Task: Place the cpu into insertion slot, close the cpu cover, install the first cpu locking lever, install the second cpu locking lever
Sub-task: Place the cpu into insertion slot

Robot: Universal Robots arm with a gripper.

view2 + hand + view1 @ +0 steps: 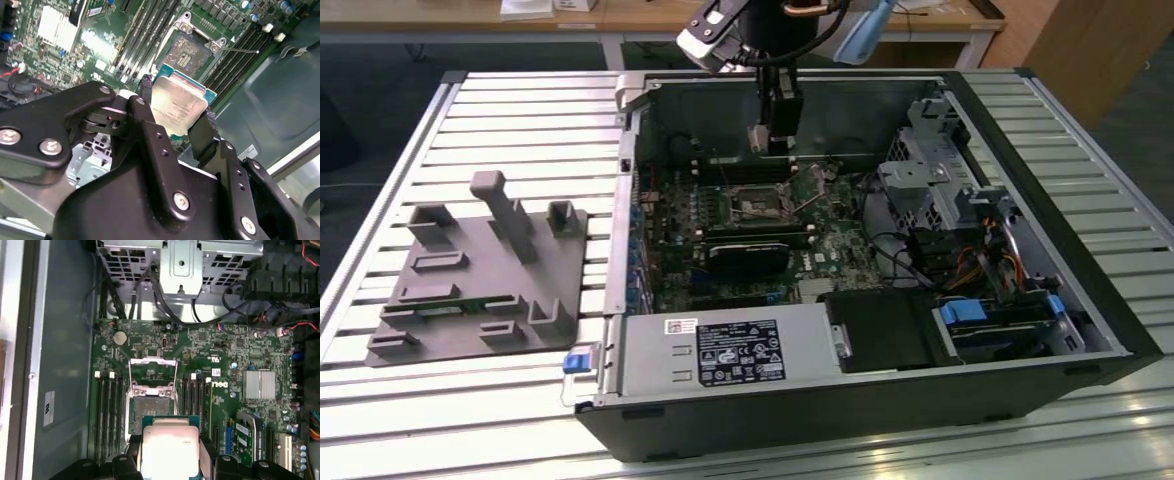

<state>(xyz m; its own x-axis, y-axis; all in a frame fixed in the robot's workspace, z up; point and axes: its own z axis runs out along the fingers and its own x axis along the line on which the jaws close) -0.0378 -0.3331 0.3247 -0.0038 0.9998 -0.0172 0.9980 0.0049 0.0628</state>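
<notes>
- gripper (176, 107) clamped on the cpu (175, 97), held above the motherboard (95, 45).
- exterior view: open insertion slot (754, 207) at 6 o'clock of gripper.
- advice: keep cpu level, edges square to insertion slot.

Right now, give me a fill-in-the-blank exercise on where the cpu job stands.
The gripper is ___ on the cpu.
The insertion slot is ___, with no chip inside.
The cpu cover is flipped ___.
Missing words: shut; empty; open.
</notes>
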